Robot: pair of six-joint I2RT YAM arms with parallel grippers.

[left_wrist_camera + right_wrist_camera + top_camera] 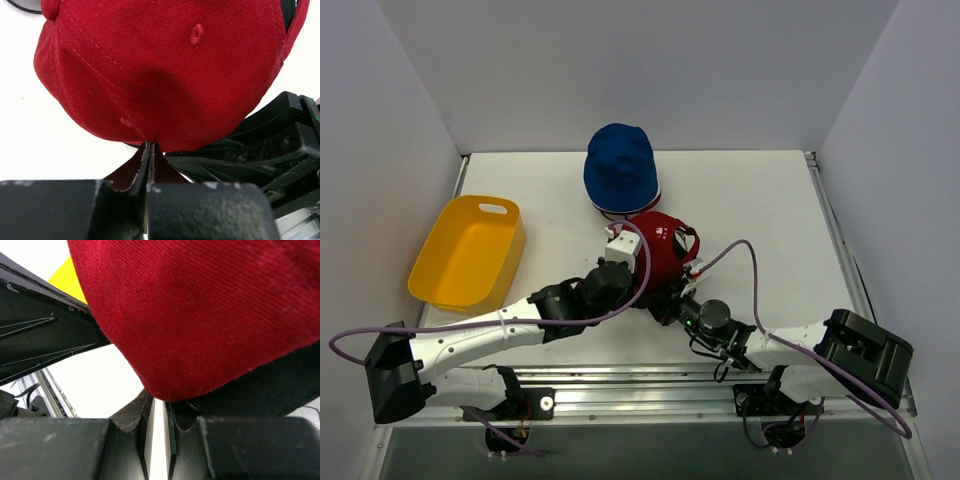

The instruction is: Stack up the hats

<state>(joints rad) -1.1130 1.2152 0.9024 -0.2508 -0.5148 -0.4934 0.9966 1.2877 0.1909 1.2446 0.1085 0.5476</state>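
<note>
The red baseball cap [660,250] is light, limp cotton twill that will sag and fold wherever it is unsupported, so it is best taken at its stitched lower rim or at the stiffer peak, with two holds on opposite sides to keep the crown open. Only the left tool holds it now. The left tool [150,146] has its fingers pressed tight together, pinching the bottom hem of the crown. The right tool [159,402] is nearly closed, with only a slit between the fingers, and is empty at the cap's edge where red cloth meets a black underside. The weave is a fine diagonal rib with raised seams running up the panels and an embroidered eyelet [197,34]; it is matt and grippy rather than slick, and nothing about it is fragile. The cap sits at the near middle of the white surface [760,220], between the two arms; whether it is lifted clear I cannot tell. Just beyond it lies the rounded, domed blue hat [620,165], with slivers of white and dark red from the other hats [623,213] showing under its near rim. The glossy, hard yellow tub [470,250] stands well apart on the left
</note>
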